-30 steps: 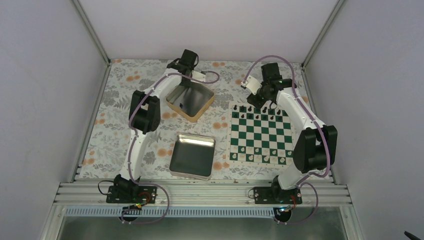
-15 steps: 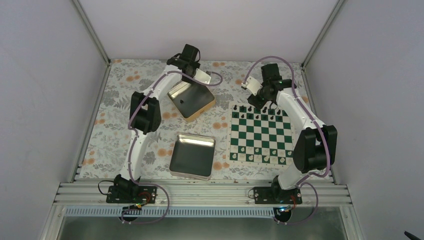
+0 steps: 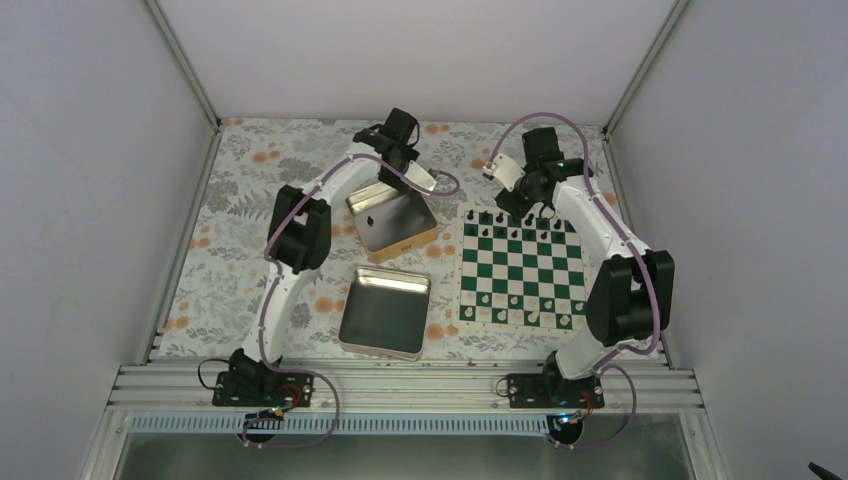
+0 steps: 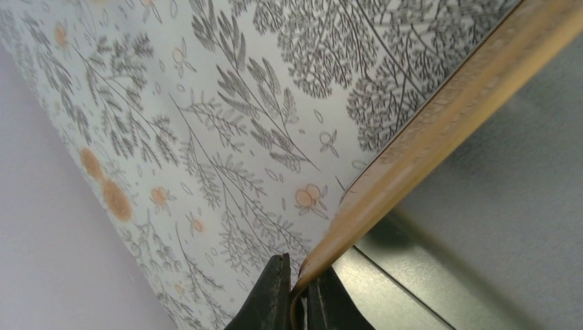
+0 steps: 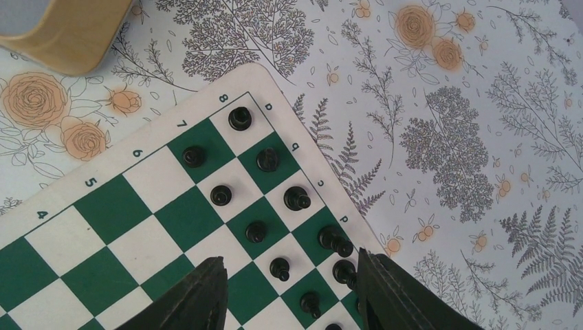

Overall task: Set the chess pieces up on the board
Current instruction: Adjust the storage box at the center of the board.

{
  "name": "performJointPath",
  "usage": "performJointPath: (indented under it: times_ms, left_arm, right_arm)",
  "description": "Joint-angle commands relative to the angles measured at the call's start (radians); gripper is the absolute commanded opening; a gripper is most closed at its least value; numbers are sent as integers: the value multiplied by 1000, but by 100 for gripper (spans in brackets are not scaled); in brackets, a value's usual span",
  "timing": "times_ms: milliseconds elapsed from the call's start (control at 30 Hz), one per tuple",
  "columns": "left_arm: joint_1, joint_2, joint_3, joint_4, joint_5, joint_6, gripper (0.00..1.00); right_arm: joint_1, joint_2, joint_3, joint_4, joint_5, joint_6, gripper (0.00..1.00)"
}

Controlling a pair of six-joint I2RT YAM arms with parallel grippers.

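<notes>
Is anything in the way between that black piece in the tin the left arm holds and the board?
Only the wall of the tin: the black piece lies inside it, with the left gripper shut on its rim. Nothing visible lies on the cloth between tin and board.

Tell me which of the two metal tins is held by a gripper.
The far tin, with the tan outer wall: the left gripper is shut on its rim. The near tin lies free, with no gripper at it.

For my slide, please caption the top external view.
Left gripper pinches the rim of a tin; open right gripper hovers above black chess pieces at the far edge of the board.
</notes>
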Motion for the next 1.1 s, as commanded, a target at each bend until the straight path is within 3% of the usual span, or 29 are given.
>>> performJointPath:
  times_ms: [0, 567, 700, 1067]
  left_arm:
    - [-29, -48, 6, 18, 58, 16, 2]
    - [-102, 16, 138, 16, 67, 49, 3]
    - [-114, 49, 196, -25, 27, 57, 12]
    - [-107, 60, 188, -75, -5, 47, 11]
  right_arm:
    - [-3, -7, -9, -1, 3, -4, 50]
    - [-9, -13, -9, -6, -5, -8, 50]
    - [-8, -12, -9, -7, -8, -7, 50]
    - [-11, -21, -6, -10, -8, -5, 50]
